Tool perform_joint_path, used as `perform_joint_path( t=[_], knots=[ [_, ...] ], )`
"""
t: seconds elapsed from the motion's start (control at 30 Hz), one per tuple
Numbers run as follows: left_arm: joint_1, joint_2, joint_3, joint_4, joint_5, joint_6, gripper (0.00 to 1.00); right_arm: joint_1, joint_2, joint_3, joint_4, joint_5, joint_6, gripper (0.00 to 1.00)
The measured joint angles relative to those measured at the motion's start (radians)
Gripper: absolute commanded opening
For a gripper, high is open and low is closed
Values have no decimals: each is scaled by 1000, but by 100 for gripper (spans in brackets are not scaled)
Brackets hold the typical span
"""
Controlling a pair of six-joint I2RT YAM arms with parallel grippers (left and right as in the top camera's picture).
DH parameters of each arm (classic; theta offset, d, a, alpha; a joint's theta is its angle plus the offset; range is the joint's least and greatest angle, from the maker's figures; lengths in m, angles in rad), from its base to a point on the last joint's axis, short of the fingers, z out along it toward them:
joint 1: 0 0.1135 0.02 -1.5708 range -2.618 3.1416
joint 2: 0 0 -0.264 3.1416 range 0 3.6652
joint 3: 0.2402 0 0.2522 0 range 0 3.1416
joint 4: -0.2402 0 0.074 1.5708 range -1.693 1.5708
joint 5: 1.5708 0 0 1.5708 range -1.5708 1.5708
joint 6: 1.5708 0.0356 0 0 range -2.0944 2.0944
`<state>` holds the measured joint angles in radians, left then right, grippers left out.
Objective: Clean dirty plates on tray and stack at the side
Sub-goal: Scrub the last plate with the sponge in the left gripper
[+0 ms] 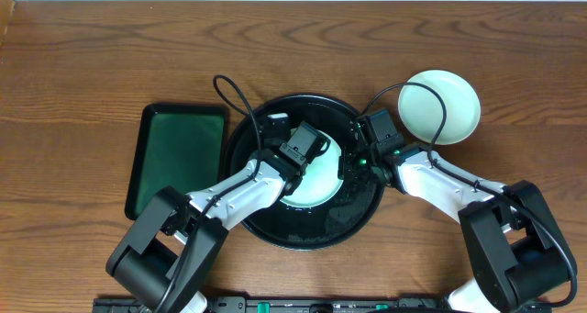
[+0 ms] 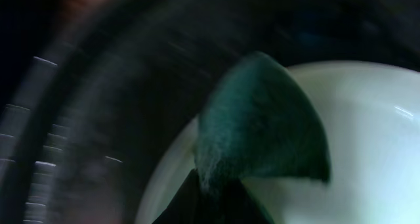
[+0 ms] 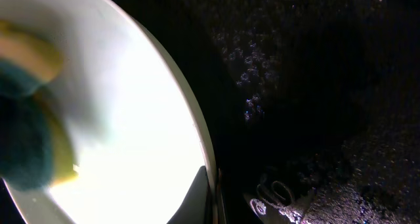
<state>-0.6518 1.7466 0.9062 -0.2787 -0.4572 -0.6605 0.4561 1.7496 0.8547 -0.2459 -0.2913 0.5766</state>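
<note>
Sponge (image 2: 262, 125) is pinched by left gripper (image 1: 307, 146) on plate (image 1: 316, 180) in tray (image 1: 312, 226); plate rim is clamped by right gripper (image 1: 348, 162), looks like.

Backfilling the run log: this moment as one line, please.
phase: scrubbing | left gripper: sponge on plate in tray | right gripper: holds plate rim | side plate: on table, beyond tray

The table (image 1: 92, 47) showed brown wood with a clear grain and a soft satin sheen. The black tray (image 3: 315, 86) looked glossy and wet, speckled with tiny bubbles. The plate (image 1: 316, 180) lying in it and the second plate (image 1: 440, 106) toward the far right corner were smooth and shiny. The sponge (image 2: 262, 119) had a rough, fibrous green face over yellow foam. The green tray (image 1: 179, 157) looked matt.
</note>
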Motion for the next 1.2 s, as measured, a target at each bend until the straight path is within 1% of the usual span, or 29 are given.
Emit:
perform_joint_path(
  t=[0.13,0.23,0.3,0.4,0.53,0.63,0.77,1.0,1.1,1.2],
  knots=[
    [4,-24,-2,-2,-97,14,7,9,0,2,-3,-4,0,1],
    [19,-80,-8,10,-93,18,7,11,0,2,-6,-3,0,1],
    [32,-118,-11,43,-32,17,8,11,0,2,-7,-3,0,1],
    [35,-139,-11,117,129,-6,7,11,0,2,-8,-3,0,1],
    [29,-92,-11,179,321,-57,8,11,0,2,-8,-3,0,1],
    [28,-19,-11,177,371,-76,7,11,0,2,-8,-3,0,1],
    [29,15,-6,159,335,-84,7,11,0,2,-6,-2,-1,1],
    [46,4,15,21,179,-93,7,11,0,5,-6,0,-27,1],
    [79,-29,11,-53,129,-92,7,13,0,32,-60,6,-46,1],
    [109,-88,4,-93,95,-92,8,24,0,89,-138,22,-69,1]
  ],
)
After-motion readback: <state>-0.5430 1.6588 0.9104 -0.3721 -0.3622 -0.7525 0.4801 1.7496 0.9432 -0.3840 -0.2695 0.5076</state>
